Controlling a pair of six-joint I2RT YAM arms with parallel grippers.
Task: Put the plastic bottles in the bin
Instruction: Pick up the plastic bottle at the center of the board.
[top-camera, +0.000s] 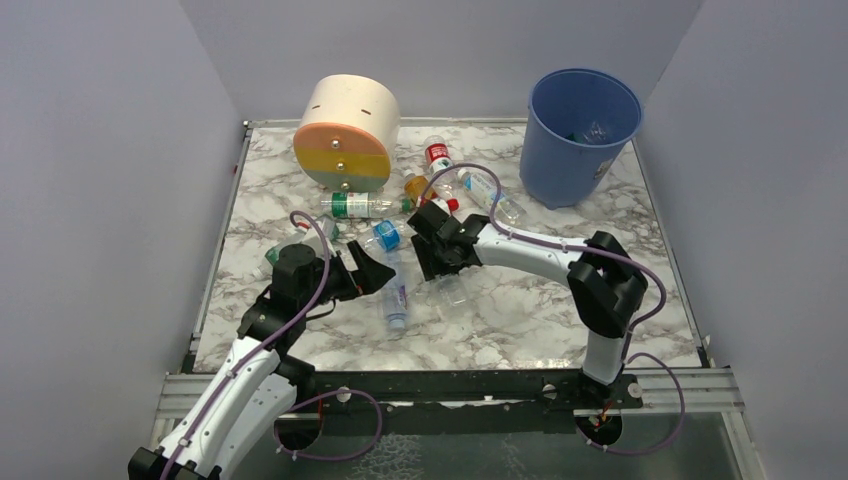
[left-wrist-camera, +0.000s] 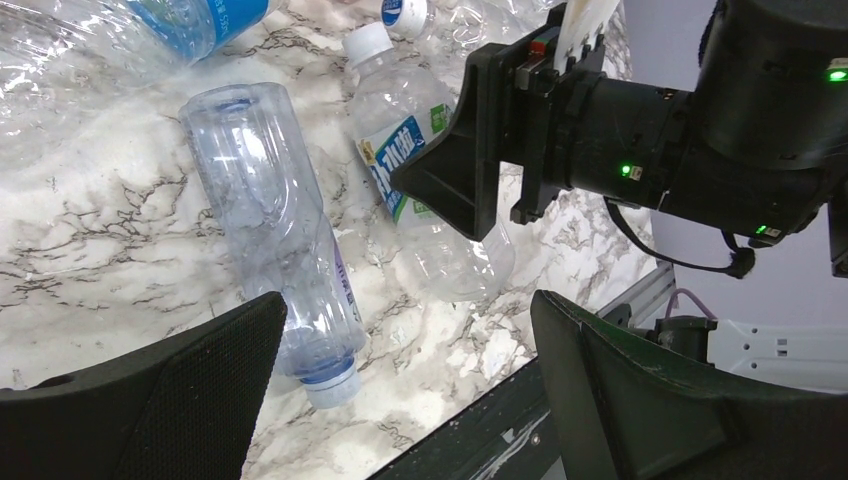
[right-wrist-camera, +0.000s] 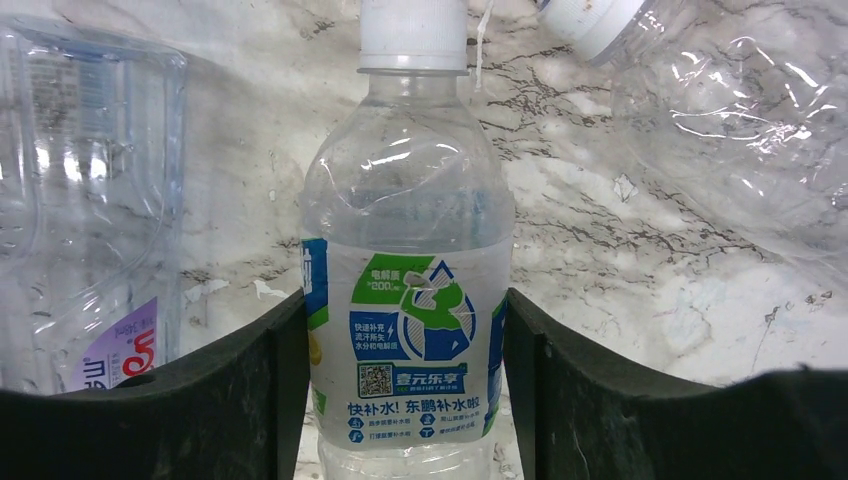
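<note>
One table (top-camera: 540, 310), marble-patterned, carrying every item listed.

One bin (top-camera: 560, 165), blue, upright, open-topped. It is well apart from the right end effector (right-wrist-camera: 405, 312), beyond it and off to its right. Clear items lie inside, too small to identify.

One drum (top-camera: 345, 135), cream with an orange and yellow face, on its side. It is beyond the left end effector (left-wrist-camera: 405, 335), well apart, and is not part of the job.

Two arms.
- Right end effector: low at the table, fingers (right-wrist-camera: 200, 400) pressed on both sides of the label of the white-capped bottle (right-wrist-camera: 405, 250), grasping it.
- Left end effector: released, spread wide, empty, near the right one.

Several bottles, loose on the table.
- The white-capped bottle lies on the table between the right fingers, cap pointing away from the wrist, not yet raised.
- One purple-print bottle (right-wrist-camera: 90, 200), clear, lies just beside the right end effector, on the left of its wrist view, and ahead of the left one's open gap.
- One crinkled bottle (right-wrist-camera: 720, 120) lies ahead and to the right, near the held bottle's cap.
- Others lie farther on, toward the drum.

Handling note, as a judgement: the step in hand is the pick.
- Thin plastic will likely buckle, so squeeze only until it holds.
- Raise it straight up to clear both neighbours.
- Carry it above the bin rim and let go over the opening.
- The left arm should hold clear of that path.
</note>
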